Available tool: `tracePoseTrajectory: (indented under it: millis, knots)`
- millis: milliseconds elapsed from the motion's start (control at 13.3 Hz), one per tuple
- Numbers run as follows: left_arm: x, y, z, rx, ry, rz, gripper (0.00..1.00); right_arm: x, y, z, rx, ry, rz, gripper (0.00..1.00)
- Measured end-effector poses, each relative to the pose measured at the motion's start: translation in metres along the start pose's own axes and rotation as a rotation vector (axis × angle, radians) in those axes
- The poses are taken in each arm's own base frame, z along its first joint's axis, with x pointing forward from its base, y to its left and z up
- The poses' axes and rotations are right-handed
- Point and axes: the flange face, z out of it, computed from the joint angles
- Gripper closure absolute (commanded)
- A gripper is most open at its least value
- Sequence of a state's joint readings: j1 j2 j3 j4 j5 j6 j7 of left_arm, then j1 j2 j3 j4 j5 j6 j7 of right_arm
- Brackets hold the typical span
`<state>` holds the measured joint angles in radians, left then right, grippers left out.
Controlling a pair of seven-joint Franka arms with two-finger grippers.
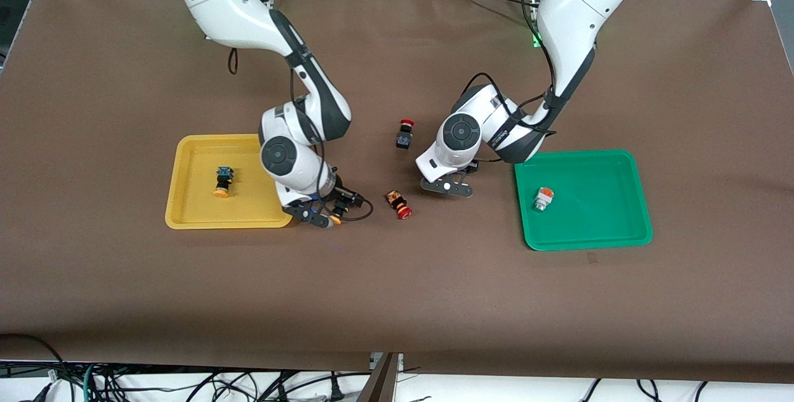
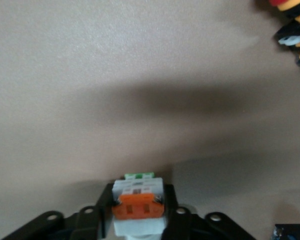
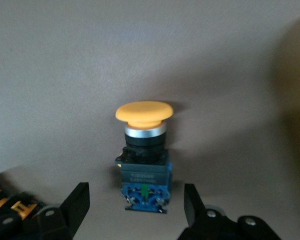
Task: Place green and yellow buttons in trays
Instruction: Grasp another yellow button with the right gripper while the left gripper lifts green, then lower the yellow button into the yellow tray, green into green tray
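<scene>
- The right claw [image 1: 322,216] sits low over the tabletop [image 1: 397,278], lower centre of the front view, just beside the yellow tray [image 1: 186,219]. Its fingers are spread wide with a yellow-capped button [image 3: 142,160] standing between them, apart from both, not yet gripped.
- To do this well, it should settle lower so the pads meet the dark square body, not the rounded cap, then close squarely.
- The left claw [image 1: 448,186] hangs mid-frame over bare tabletop, between the two red-capped buttons [image 1: 399,203] and the green tray [image 1: 642,203]. It is clamped on a white button with an orange patch [image 2: 138,207]; how firmly is hard to judge, as only the button's end shows.
- It should clear the tray's raised rim before letting go.
- One yellow-capped button [image 1: 223,182] already lies in the yellow tray, and one white button [image 1: 543,198] in the green tray.
</scene>
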<state>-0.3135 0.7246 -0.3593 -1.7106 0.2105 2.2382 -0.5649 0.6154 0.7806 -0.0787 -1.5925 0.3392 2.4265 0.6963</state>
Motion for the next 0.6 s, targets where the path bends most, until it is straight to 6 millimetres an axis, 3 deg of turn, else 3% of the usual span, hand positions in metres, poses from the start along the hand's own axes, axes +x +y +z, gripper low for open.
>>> tracePoseTrajectory:
  millis: [150, 301, 526, 602]
  knots:
    - [0.009, -0.011, -0.02, 0.017, 0.004, -0.003, 0.91, -0.001, -0.001, 0.005, -0.001, 0.004, -0.006, 0.18]
    - [0.017, -0.046, -0.062, 0.065, -0.036, 0.048, 0.91, 0.005, 0.001, 0.001, 0.001, 0.013, -0.021, 0.4]
    - [0.026, -0.134, -0.11, 0.093, -0.088, 0.141, 0.9, 0.016, 0.01, -0.001, -0.009, 0.016, -0.068, 0.81]
    - [0.032, -0.174, -0.116, 0.097, -0.094, 0.181, 0.87, 0.021, 0.015, -0.003, -0.023, 0.003, -0.083, 0.86]
